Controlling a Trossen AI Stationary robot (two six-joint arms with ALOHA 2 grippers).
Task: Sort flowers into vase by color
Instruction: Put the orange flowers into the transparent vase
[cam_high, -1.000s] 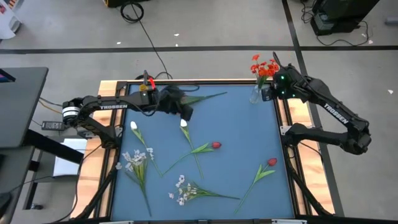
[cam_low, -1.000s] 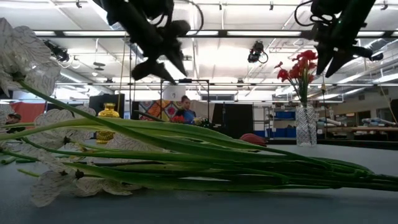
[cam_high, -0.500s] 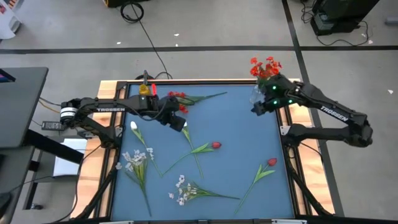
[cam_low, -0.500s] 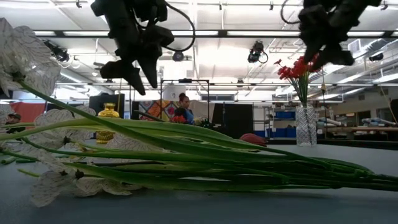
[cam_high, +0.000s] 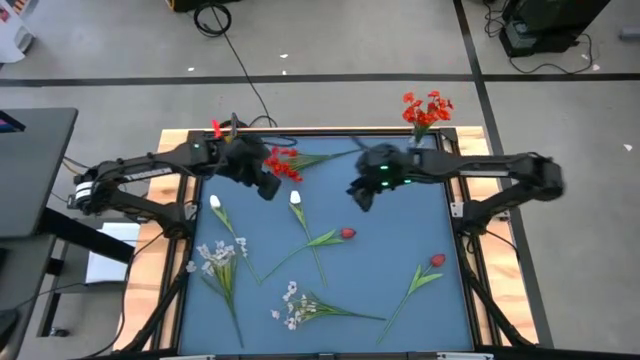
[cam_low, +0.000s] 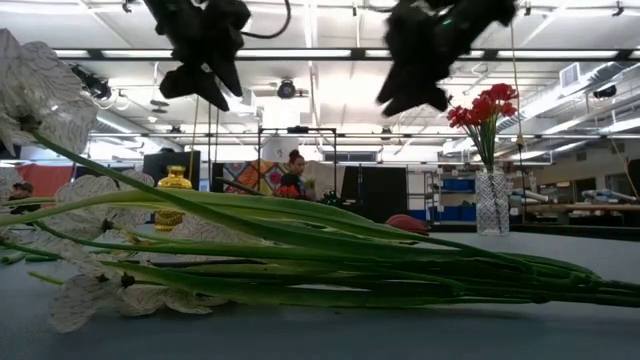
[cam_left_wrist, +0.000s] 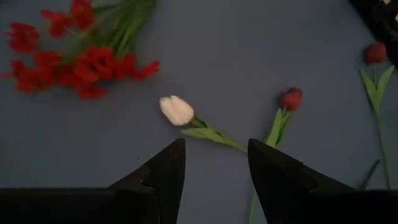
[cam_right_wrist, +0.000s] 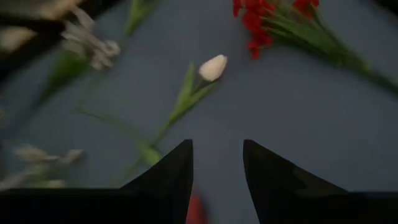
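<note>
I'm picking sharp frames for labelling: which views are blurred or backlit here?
Right wrist view: white spray smeared by motion, white tulip fairly crisp. Low view: both arms dark silhouettes against bright ceiling lights; near stems soft. High view: right gripper slightly blurred.

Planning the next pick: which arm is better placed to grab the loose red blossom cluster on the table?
Left, probably. The left gripper, open and empty, hovers right beside the red cluster. The right gripper, also open, hangs farther off toward mid-table.

Right gripper (cam_high: 358, 195) moved from the vase (cam_high: 411, 150) toward table centre. Left gripper (cam_high: 268, 187) shifted left, uncovering red blossoms (cam_high: 283, 164).
</note>
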